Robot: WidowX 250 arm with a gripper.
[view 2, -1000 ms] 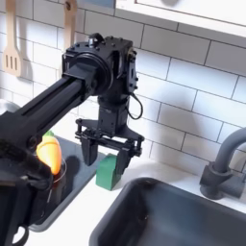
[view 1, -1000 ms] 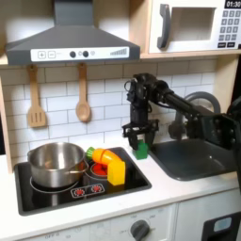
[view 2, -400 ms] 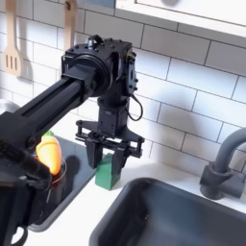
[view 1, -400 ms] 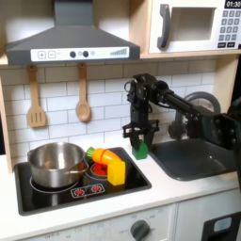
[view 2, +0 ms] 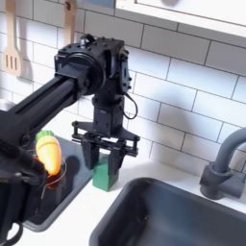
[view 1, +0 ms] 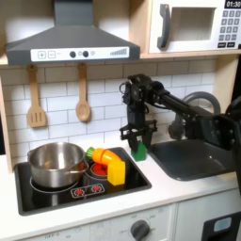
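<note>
Your gripper (view 2: 104, 157) has slid a little toward the stove since a second ago, and the green block (view 2: 103, 173) has come along with it, so the grip looks sound. You see the fingers (view 2: 87, 156) pressed against the block's two sides, pinching it upright, its base at or just above the white counter (view 1: 174, 195); whether it touches you cannot tell. In the first exterior view the block (view 1: 139, 150) stands between the stove (view 1: 56, 196) and the sink (view 1: 202, 161), near the stove's back right corner.

Nearest the camera in that view sits the yellow block (view 1: 116, 171) on the burner, with the orange carrot (view 1: 99, 156) just behind it and the steel pot (view 1: 56, 163) on the first exterior view's left. In the second exterior view the carrot (view 2: 46, 152) glows just left of the gripper, the closest thing in its way. Farther back, the faucet (view 2: 217, 165) rises beyond the sink, and the spatula (view 1: 36, 98) and wooden spoon (view 1: 83, 95) hang on the tiled wall
</note>
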